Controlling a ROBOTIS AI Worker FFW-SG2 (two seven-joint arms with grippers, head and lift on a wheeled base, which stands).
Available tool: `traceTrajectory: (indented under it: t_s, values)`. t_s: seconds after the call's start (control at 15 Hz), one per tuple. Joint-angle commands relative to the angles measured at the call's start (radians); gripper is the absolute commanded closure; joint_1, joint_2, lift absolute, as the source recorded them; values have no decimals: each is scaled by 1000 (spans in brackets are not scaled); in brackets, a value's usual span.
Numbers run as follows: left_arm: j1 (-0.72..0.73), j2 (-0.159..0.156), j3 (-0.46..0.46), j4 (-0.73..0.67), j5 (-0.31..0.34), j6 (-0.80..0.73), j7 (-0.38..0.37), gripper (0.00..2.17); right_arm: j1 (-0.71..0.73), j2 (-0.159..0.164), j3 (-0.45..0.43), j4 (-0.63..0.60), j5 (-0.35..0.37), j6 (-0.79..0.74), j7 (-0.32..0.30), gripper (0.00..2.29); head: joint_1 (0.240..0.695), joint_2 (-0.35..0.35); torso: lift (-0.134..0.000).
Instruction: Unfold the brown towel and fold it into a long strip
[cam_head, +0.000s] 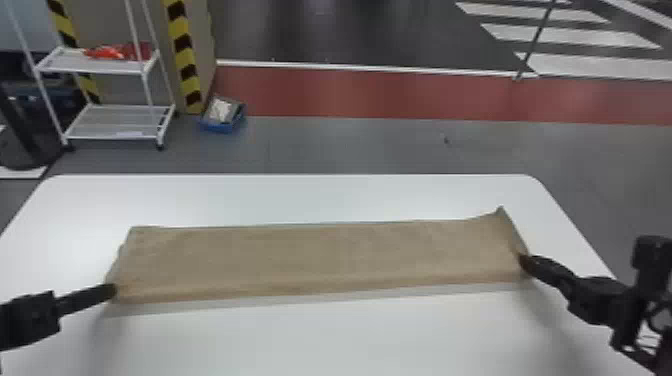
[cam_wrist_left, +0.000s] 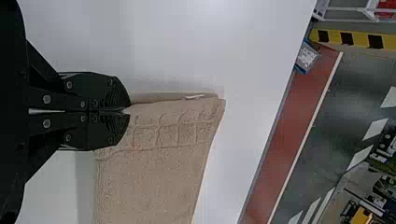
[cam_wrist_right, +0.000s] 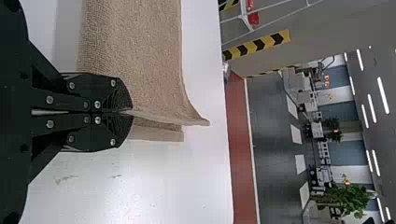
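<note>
Across the white, round-cornered worktop (cam_head: 350, 340) stretches the long brown terry-cloth towel (cam_head: 320, 255), its near corners pinched in the black left pincer (cam_head: 114, 290) and black right pincer (cam_head: 522, 261), which should pull evenly and lower together, squaring the edges before letting go.

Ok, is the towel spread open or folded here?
Folded: the towel forms a long strip across the table, a lower layer showing at its right end.
</note>
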Motion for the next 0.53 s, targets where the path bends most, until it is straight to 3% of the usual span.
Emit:
traceTrajectory:
  t_s: [0.0,0.4,0.47]
  values:
    - [18,-1,3,-14,-1,2,-2,1794,32,-2,-6,-18,-15,5,5,1480,695,-115,-125]
    - [45,-4,12,-48,1,27,-6,1781,75,0,-30,-49,-45,11,12,1477,695,-128,-125]
    - [45,-5,11,-51,2,24,-6,1642,78,1,-29,-51,-43,11,12,1386,695,-130,-125]
